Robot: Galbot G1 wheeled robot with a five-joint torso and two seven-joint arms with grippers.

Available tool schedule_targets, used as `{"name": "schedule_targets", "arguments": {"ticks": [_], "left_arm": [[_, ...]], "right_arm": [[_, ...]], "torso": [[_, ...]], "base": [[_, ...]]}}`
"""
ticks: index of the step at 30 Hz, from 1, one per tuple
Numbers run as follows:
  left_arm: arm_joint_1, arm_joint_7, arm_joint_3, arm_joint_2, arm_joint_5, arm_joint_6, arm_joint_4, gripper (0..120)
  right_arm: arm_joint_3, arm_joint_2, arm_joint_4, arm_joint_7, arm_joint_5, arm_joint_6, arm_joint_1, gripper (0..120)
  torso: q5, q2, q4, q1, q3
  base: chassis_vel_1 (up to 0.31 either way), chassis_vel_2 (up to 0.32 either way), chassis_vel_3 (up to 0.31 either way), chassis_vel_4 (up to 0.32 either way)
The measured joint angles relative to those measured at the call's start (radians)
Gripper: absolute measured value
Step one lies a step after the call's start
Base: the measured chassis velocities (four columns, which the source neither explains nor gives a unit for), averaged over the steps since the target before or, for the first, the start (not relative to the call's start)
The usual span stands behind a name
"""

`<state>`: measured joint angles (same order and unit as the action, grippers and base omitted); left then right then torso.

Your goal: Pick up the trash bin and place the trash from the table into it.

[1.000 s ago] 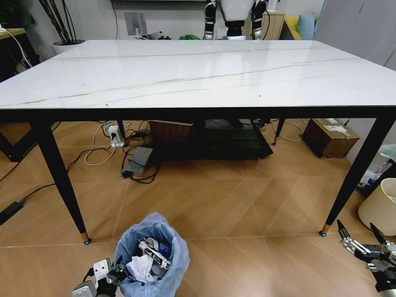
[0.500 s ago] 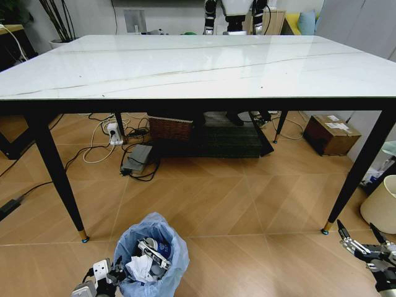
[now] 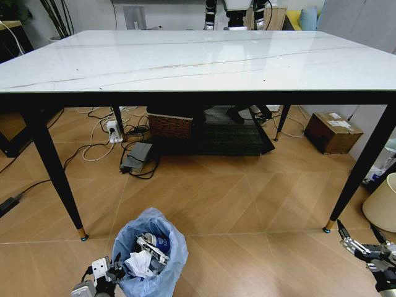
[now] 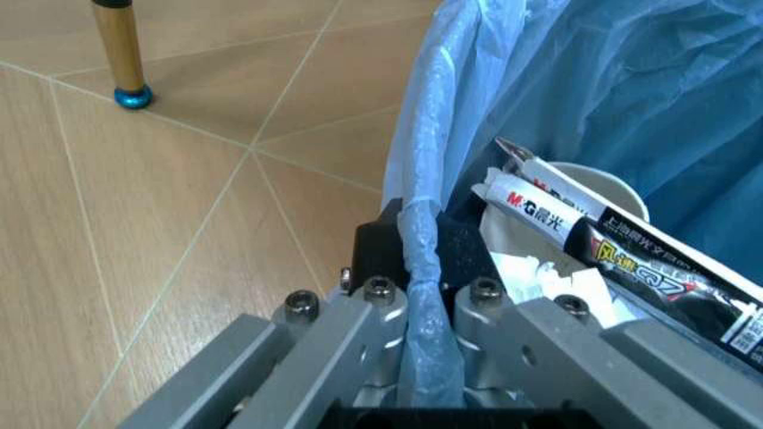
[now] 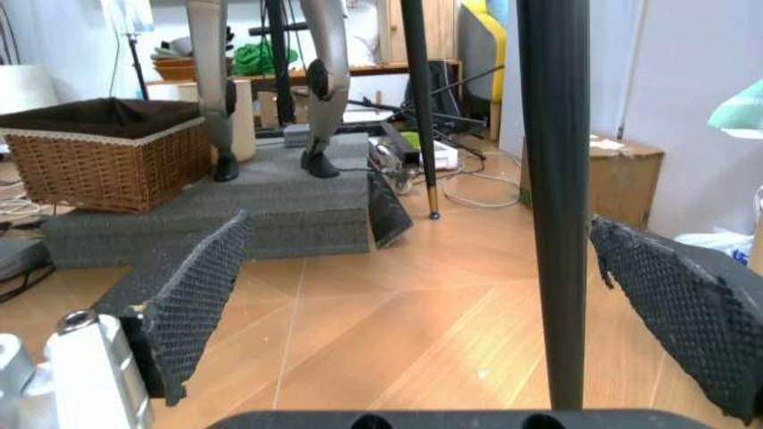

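Observation:
The trash bin [image 3: 148, 250], lined with a crinkled light-blue bag, sits low by the floor in front of the table's left front leg [image 3: 57, 176]. My left gripper [image 3: 106, 273] is shut on its bag-covered rim [image 4: 420, 286]. Inside lies the trash [image 3: 147, 252]: a white printed tube [image 4: 539, 211], a dark printed tube [image 4: 667, 279] and white crumpled tissue [image 4: 534, 272]. The table [image 3: 198, 62] shows a bare white marble top. My right gripper [image 3: 364, 244] hangs open low at the right near the table's right front leg [image 5: 553, 179], holding nothing.
Under the table stand a wicker basket [image 3: 169, 128], a grey foam platform [image 3: 232, 139], a power strip with cables [image 3: 114, 132] and a cardboard box [image 3: 333, 132]. A pale round pot [image 3: 381, 205] stands at the far right. Open wood floor lies between bin and right gripper.
The whole picture has shifted, so the camera has moved; the table top now sits higher in view. The bin stays held at its rim, and the right gripper is unchanged.

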<state>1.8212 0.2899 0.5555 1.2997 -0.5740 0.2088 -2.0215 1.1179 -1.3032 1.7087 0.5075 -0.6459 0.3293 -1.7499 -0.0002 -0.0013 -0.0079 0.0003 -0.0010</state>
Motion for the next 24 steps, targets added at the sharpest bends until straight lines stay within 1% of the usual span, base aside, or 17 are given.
{"name": "schedule_targets", "arguments": {"ticks": [5,8,10,13,17,24], "left_arm": [[0.002,0.005,-0.001,0.001,-0.002,0.004,-0.015,0],[0.004,0.009,0.001,0.001,-0.005,0.006,-0.040,0],[0.006,0.012,0.004,-0.004,-0.013,0.006,-0.076,0],[0.011,0.014,0.005,-0.009,-0.017,0.007,-0.095,0],[0.014,0.016,0.008,-0.010,-0.021,0.008,-0.095,0],[0.005,0.022,0.000,-0.003,-0.034,0.007,-0.065,0]], "right_arm": [[0.000,0.000,0.000,0.000,0.000,0.000,0.000,100],[0.000,0.000,0.000,0.000,0.000,0.000,0.000,100],[0.000,0.000,0.000,0.000,0.000,0.000,0.000,100],[0.000,0.000,0.000,0.000,0.000,0.000,0.000,100],[0.000,0.000,0.000,0.000,0.000,0.000,0.000,100],[0.000,0.000,0.000,0.000,0.000,0.000,0.000,100]], "torso": [[-0.0004,0.000,-0.0001,0.000,0.000],[-0.0001,0.000,0.0001,0.000,0.000],[0.0001,0.000,0.0000,0.000,0.000],[0.0005,0.001,-0.0001,0.000,0.000],[0.0002,0.002,0.0001,0.000,0.000],[0.0001,0.004,0.0000,0.000,0.000]], "base": [[0.000,0.000,0.000,0.000],[0.000,0.000,0.000,0.000],[0.000,0.000,0.000,0.000],[0.000,0.000,0.000,0.000],[0.000,0.000,0.000,0.000],[0.000,0.000,0.000,0.000]]}}
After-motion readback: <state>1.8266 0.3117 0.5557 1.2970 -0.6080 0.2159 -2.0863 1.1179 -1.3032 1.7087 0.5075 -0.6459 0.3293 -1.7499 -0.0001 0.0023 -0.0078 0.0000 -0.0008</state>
